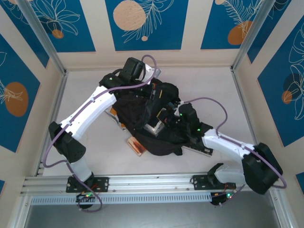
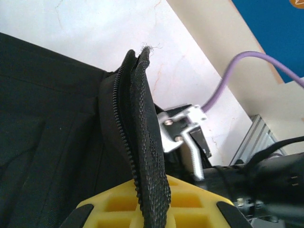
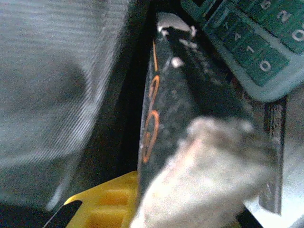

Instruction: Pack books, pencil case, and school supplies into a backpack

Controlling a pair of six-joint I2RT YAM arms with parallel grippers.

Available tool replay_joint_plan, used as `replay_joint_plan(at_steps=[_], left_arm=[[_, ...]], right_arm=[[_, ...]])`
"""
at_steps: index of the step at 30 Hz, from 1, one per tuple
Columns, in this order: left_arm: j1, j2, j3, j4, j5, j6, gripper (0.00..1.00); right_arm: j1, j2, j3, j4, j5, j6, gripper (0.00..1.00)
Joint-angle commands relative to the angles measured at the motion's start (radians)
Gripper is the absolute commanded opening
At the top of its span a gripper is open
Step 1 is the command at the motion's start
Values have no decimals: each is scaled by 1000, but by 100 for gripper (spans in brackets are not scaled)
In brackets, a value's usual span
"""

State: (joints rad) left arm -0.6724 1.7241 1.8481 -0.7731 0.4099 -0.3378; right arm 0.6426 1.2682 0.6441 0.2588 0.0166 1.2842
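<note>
At table centre, where does the backpack (image 1: 159,142) lie, and what bears on it? (Operator)

It lies slumped across the middle of the table, seen from the top camera. The left arm reaches over it from 8 o'clock. The right arm enters from 4 o'clock, elbow folded at the near right. An orange book (image 1: 135,145) protrudes from under its 6 o'clock edge. (Technician)

State the condition of each hand. (Operator)

The left hand (image 2: 154,211) is closed on the zipper edge (image 2: 137,133) of the backpack, near the 12 o'clock rim. That fabric stands upright out of the pads. The right hand (image 3: 152,211) is closed on a dark pencil case with an orange-gold pattern. A blurred pale shape in front of its pads cannot be identified. (Technician)

Which relation governs the coming move? (Operator)

The pencil case's long axis. It runs straight away from the right hand, toward 10 o'clock, with black fabric along its left side. A teal keyed item (image 3: 242,42) sits just beside its far right corner. The opening appears to lie ahead along that same axis. Judgement: the right hand is the nearer one and should advance lengthwise, while the left hand holds the rim up. (Technician)

Risk? (Operator)

Probably the leading corner snagging on the fabric or the teal item. (Technician)
</note>
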Motion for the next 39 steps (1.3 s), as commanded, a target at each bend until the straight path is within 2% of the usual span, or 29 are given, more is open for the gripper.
replay_joint_plan(at_steps=[1,6,12,17,20,23,27,29,33,35,37,39], left_arm=[[28,-59,-8,107,81,-39,0],[100,-56,-17,106,74,-68,0],[189,-34,-33,115,73,-116,0],[236,0,-41,101,43,-136,0],[264,16,-52,99,18,-150,1],[287,37,-62,107,21,-175,7],[299,62,-71,105,8,-184,13],[300,74,-76,109,10,-188,14],[293,94,-86,113,5,-192,17],[288,105,-89,117,12,-197,18],[279,118,-88,121,31,-200,25],[259,126,-83,118,43,-193,36]], right_arm=[[17,86,85,97,97,-44,0],[18,254,204,67,142,-37,0],[2,465,444,-1,14,-84,2],[-27,564,618,-148,-88,-132,33],[-26,495,597,-211,-42,-187,48],[-24,385,540,-298,28,-253,60],[-30,223,422,-392,68,-332,67],[-38,141,370,-432,37,-389,67],[-45,-44,256,-516,55,-496,63],[-65,-135,200,-526,55,-534,57],[-104,-207,163,-569,91,-555,49],[-165,-271,133,-662,215,-529,39]])
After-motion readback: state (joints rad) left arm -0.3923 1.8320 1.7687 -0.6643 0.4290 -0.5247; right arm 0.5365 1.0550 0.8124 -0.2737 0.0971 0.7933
